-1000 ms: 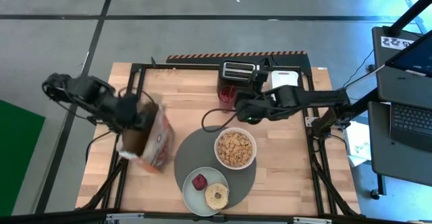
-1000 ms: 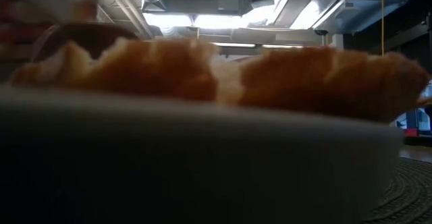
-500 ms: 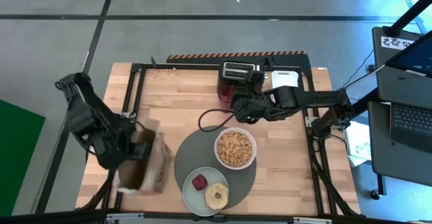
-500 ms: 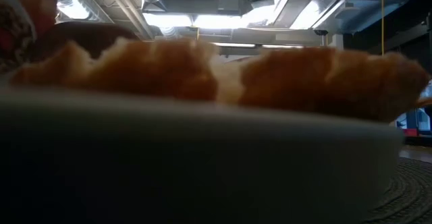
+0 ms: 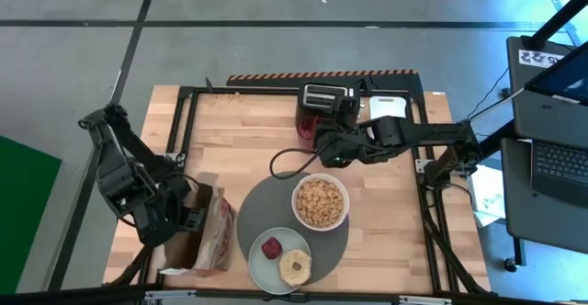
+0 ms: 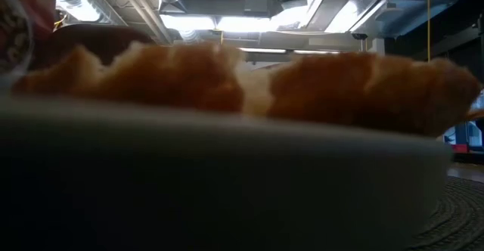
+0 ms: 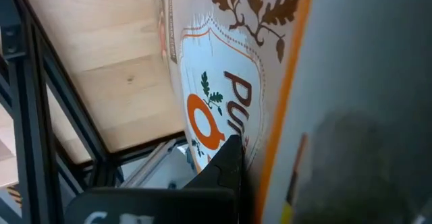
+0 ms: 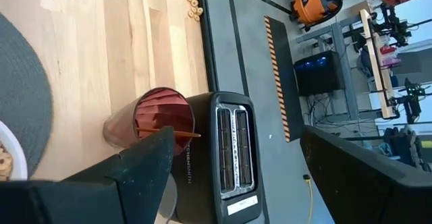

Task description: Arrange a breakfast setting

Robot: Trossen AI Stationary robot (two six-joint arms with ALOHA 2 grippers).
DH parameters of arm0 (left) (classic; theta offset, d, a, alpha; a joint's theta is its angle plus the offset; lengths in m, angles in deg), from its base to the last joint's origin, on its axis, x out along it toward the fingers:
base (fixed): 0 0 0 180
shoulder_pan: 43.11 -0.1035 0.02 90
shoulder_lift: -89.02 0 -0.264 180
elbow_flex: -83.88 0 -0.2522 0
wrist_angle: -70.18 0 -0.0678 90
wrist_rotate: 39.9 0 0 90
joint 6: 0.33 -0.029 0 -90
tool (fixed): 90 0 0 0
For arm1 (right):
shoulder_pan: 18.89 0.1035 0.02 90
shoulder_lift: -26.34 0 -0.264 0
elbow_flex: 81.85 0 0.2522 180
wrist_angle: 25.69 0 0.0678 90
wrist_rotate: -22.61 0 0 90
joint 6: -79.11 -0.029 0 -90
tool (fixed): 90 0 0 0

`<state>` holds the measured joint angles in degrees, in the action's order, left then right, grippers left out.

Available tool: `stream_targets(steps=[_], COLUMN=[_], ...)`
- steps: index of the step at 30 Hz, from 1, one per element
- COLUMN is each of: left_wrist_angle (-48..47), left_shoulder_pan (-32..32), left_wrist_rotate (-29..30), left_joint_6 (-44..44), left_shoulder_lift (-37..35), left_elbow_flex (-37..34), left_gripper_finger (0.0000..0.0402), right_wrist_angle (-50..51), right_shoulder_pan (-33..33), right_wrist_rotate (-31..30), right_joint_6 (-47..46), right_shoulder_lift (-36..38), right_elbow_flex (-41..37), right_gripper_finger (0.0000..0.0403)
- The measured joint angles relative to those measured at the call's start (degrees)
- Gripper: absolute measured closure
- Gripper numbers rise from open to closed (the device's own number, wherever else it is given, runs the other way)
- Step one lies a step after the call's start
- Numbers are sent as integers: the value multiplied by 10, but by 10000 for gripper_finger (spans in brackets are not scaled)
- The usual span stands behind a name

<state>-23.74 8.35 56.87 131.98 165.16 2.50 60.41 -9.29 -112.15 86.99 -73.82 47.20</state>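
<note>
My left gripper [image 5: 191, 220] clamps the cereal box [image 5: 213, 241] (beside the placemat [image 5: 248, 222]); right gripper [image 5: 323, 151] spread wide.

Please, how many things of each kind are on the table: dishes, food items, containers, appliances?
Dishes: 3, placemat, bowl, plate
Food items: 2, bagel, red piece
Containers: 2, cereal box, red cup
Appliances: 1, toaster
Total: 8

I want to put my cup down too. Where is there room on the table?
Bare wood lies between the bowl and the table's right edge, and behind the cereal box toward the toaster. The placemat is crowded with bowl and plate.
</note>
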Motion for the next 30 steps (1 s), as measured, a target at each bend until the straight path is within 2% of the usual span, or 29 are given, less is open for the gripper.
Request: stream_targets(steps=[11,24,30], left_wrist_angle=[-4,-4,-3], left_shoulder_pan=[12,13,13], left_wrist_rotate=[9,-19,-15], left_joint_6=[-24,-25,-24], left_shoulder_lift=[1,-27,-42], left_elbow_flex=[-2,-4,-4], left_gripper_finger=[390,242,196], right_wrist_angle=[-24,-25,-25], right_shoulder_pan=[0,0,0], right_wrist_rotate=[8,9,9], right_joint_6=[0,0,-1], right_shoulder_lift=[0,0,0], right_elbow_flex=[0,0,0], right_gripper_finger=[82,82,82])
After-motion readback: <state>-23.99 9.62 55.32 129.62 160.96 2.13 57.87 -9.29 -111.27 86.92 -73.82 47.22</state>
